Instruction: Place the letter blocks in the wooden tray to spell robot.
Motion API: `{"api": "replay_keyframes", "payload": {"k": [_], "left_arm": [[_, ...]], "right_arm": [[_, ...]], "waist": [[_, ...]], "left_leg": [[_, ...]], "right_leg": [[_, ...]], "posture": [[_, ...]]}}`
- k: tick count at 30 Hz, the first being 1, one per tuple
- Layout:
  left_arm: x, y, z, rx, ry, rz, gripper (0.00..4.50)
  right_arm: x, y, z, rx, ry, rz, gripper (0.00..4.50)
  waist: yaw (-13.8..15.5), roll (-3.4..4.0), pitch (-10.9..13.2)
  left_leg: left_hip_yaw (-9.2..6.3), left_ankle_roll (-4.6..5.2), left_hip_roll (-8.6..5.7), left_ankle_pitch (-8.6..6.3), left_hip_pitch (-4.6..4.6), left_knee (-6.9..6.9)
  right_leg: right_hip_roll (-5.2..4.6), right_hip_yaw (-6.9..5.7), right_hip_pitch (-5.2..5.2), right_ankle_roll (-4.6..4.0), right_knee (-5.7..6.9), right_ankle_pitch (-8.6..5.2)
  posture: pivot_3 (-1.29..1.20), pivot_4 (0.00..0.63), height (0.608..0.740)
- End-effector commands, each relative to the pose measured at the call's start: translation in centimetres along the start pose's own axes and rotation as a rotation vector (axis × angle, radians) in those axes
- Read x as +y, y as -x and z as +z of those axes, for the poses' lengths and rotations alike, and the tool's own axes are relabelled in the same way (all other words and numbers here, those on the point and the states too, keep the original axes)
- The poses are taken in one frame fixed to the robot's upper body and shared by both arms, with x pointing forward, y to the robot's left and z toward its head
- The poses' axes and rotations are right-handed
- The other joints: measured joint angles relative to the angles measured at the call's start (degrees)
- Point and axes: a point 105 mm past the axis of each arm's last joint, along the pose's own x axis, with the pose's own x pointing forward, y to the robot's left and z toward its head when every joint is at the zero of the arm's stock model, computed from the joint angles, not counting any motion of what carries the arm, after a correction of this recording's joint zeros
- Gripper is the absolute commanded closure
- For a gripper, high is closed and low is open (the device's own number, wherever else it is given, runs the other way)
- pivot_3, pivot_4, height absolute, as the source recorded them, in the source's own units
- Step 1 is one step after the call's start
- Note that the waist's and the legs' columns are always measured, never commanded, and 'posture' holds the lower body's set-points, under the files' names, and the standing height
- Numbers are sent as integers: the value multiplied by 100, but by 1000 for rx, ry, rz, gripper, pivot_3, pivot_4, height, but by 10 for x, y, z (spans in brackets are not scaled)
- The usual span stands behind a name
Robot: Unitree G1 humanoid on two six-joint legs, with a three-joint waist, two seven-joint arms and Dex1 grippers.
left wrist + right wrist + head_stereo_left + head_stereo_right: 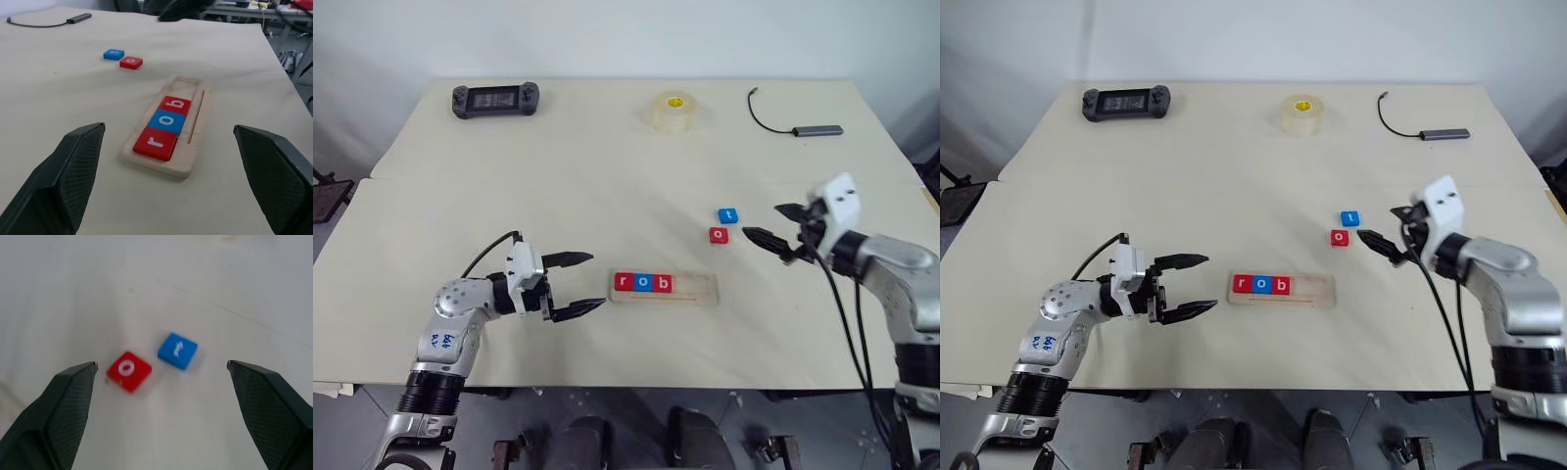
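Both my jaws stand wide and hold nothing. From my head, my left gripper (pixel 576 286) hovers just left of the wooden tray (pixel 705 290), which holds the red r (pixel 624 282), blue o (pixel 643 283) and red b (pixel 663 284); my right gripper (pixel 771 225) sits right of the loose red o (pixel 719 235) and blue t (pixel 728 214). My left wrist faces the tray's r end. My right wrist looks down on the two loose blocks, close together on the table (pixel 73 293).
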Motion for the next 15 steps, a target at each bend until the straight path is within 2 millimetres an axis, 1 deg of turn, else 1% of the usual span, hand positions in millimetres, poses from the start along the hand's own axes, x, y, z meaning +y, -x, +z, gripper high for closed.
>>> {"api": "replay_keyframes", "payload": {"k": [1,3,5,9,15], "left_arm": [[-3,-4,8,-20,-37,-1,0],[-3,-6,8,-23,-39,2,0],[-4,-6,9,-25,-40,5,0],[-4,-5,9,-29,-41,21,0],[-5,-4,8,-27,-38,29,0]], "right_arm": [[-5,-17,-3,79,6,-50,56],[-4,-24,-1,88,-19,-44,56],[-4,-28,1,102,-9,-45,56],[-5,-30,1,132,-19,-54,56],[-1,-31,2,151,-36,-38,56]], "waist": [[3,0,0],[8,0,0],[4,0,0],[-17,0,0],[-21,0,0]], "left_leg": [[0,0,-3,0,-2,-1],[-3,0,-4,0,-4,-1],[-1,1,-7,0,-6,-3],[0,1,-7,0,-8,-3],[3,1,-5,0,-7,-3]], "right_leg": [[-1,0,-1,0,1,0],[-1,-3,-2,0,0,0],[-1,-1,-4,0,-1,0],[-1,-1,-6,0,0,0],[0,0,-6,1,1,0]], "posture": [[0,150,740],[0,150,740],[0,150,740],[0,150,740],[0,150,740]]}}
